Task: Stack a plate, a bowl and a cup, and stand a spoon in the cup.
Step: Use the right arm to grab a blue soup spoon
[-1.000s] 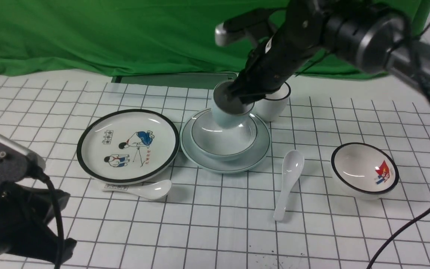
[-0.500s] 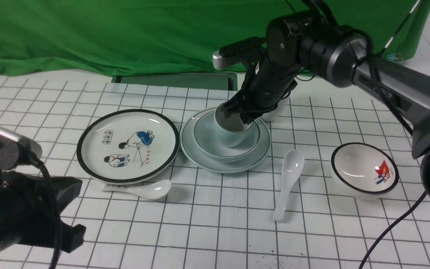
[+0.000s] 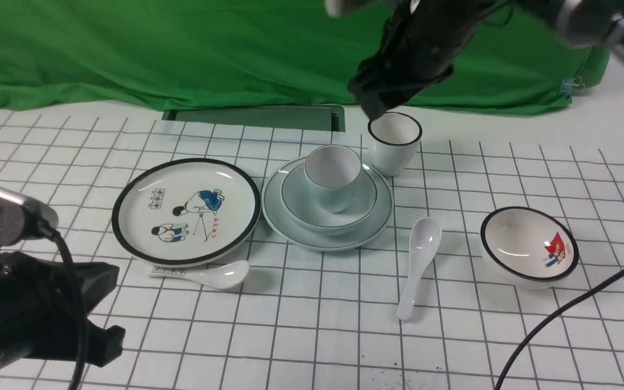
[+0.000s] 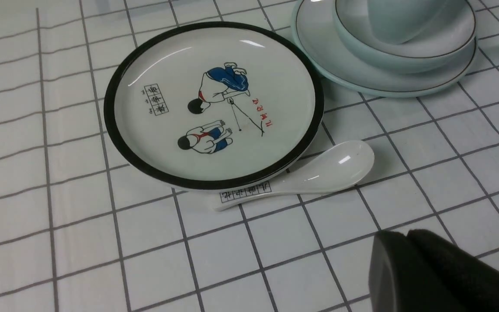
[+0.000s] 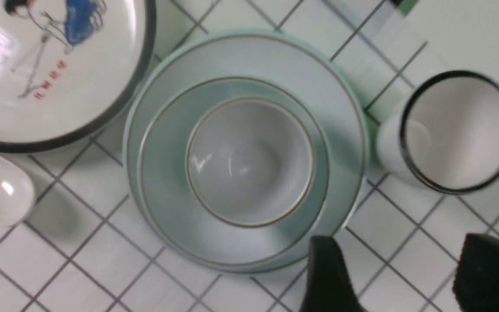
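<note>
The pale blue-green plate (image 3: 275, 218) lies mid-table with the matching bowl (image 3: 297, 201) on it. The small pale blue cup (image 3: 333, 172) stands upright inside the bowl, free of any grip. From above, the right wrist view shows the same stack: plate (image 5: 345, 112), bowl (image 5: 167, 143), cup (image 5: 249, 160). To the stack's right the plain white spoon (image 3: 418, 259) lies flat on the cloth. My right gripper (image 3: 372, 105) hangs open and empty above and behind the stack, jaws wide apart (image 5: 399, 247). At the near left, high over the cloth, my left gripper (image 4: 394, 236) is shut on nothing.
A black-rimmed cartoon plate (image 3: 184, 208) lies left of the stack, with a printed-handle spoon (image 3: 209, 273) at its front edge. A white black-rimmed cup (image 3: 394, 142) stands just behind-right of the stack. A flag bowl (image 3: 528, 246) sits at the right. Green cloth hangs behind.
My right gripper lowered the cup into the bowl, opened, and rose up and back away from it. The cup now stands alone in the bowl. The left arm barely shifted.
</note>
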`<state>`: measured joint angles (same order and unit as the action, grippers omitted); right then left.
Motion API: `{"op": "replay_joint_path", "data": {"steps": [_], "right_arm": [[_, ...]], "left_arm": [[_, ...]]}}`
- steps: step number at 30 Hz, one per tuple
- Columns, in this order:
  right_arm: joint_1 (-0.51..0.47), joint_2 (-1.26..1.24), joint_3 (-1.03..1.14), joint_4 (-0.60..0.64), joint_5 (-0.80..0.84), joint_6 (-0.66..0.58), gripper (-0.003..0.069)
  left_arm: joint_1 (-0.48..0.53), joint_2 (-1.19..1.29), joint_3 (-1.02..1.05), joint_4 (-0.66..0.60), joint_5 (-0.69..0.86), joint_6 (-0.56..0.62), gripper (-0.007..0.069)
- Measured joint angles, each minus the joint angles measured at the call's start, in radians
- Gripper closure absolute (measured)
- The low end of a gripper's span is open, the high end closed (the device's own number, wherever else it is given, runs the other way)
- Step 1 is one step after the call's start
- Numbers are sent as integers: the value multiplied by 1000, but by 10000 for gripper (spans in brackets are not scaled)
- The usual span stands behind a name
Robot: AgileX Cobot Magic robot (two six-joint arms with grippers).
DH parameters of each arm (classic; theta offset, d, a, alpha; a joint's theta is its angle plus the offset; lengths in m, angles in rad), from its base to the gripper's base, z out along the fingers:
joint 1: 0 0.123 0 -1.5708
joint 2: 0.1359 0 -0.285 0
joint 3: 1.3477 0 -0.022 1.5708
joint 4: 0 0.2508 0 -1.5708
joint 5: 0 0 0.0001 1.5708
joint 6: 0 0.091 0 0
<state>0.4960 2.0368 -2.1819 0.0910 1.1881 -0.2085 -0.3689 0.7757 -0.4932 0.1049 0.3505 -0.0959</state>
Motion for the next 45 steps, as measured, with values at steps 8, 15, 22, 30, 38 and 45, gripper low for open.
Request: {"op": "replay_joint_path", "data": {"steps": [8,15,22,30,38,45], "right_arm": [[-47,-145,504,-16,-78,35,319],[3,-136,777,-16,-198,-296,572],[51,-134,805,-14,-252,-722,309],[56,-101,823,-15,-317,-1122,256],[59,-69,835,-16,-430,-1312,277],[59,-47,835,-16,-461,-1405,369]], "left_arm": [[0,0,0,-56,0,-2,661],[0,0,0,-65,-32,6,661],[0,0,0,-70,-40,21,661],[0,0,0,-77,-39,23,661],[0,0,0,-80,-32,23,661],[0,0,0,-80,-32,23,661]]}}
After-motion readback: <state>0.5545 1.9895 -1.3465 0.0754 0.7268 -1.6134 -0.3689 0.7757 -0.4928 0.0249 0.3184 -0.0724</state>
